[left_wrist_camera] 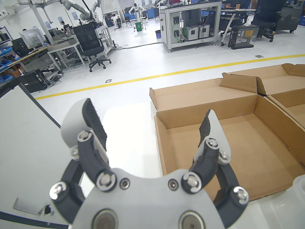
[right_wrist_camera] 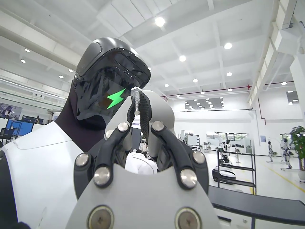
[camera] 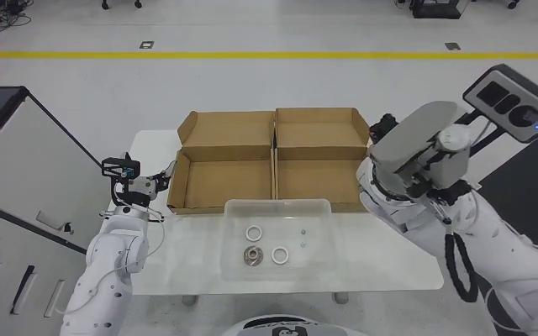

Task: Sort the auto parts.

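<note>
Factory hall, pale floor with a yellow line. A white worktop carries a left cardboard box and a right cardboard box, both open and side by side, with a clear tray just in front. In the tray are two white rings, a metal gear-like part and a few tiny fasteners.

The right claw is pinched on a threaded bolt. The shank sits between the pads, the head end pokes past the tips, and the claw is turned upward, raised off the worktop. The left claw is spread, holds nothing, and sits low by the left box's outer wall.

Likely step: deliver the bolt to a box; sorting looks barely begun. To do it well:
- Turn the wrist tips-down before letting go.
- Centre the claw over the box floor, clear of the flaps and the shared wall.
- Go low so the bolt can't bounce or roll out, then open wide.
- Keep the left arm out of the path.

Can't tell which box takes bolts.
</note>
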Controlling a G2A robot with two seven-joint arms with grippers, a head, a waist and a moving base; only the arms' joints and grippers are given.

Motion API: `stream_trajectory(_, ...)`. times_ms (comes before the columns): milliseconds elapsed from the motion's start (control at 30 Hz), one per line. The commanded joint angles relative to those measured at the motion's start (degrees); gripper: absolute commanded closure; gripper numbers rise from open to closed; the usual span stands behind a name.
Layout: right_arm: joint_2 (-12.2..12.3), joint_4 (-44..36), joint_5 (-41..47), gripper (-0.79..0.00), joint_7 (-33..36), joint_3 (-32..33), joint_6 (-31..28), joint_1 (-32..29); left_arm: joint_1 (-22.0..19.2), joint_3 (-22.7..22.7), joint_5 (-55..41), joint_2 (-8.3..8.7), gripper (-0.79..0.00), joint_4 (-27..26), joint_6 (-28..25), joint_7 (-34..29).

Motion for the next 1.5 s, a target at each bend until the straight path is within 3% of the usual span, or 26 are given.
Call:
stream_trajectory(0, -0.4, 0.2, -0.2, 0.0, 0.9, 0.6, 0.0, -0.5, 0.0, 0.0, 0.0, 0.0, -0.785, 0.0, 0.0, 0.0)
stream_trajectory(533, -1.5, 4.8, 5.5, 0.0, 19.0, 3.4, 0.1, -2.7, 0.0, 0.0, 0.0, 0.0, -0.785, 0.0, 0.0, 0.0)
stream_trajectory(1067, -4.5, 1.0, 9.5, 0.0, 16.6, 9.4, 0.0, -8.1, 0.0, 0.0, 0.0, 0.0, -0.785, 0.0, 0.0, 0.0)
stream_trajectory(1233, -4.9, 3.0, 8.4, 0.0, 21.5, 10.9, 0.0, -9.0, 0.0, 0.0, 0.0, 0.0, -0.785, 0.0, 0.0, 0.0)
stream_trajectory(1467, -4.3, 2.7, 8.4, 0.0, 31.5, 13.5, 4.6, -9.8, 0.0, 0.0, 0.0, 0.0, -0.785, 0.0, 0.0, 0.0)
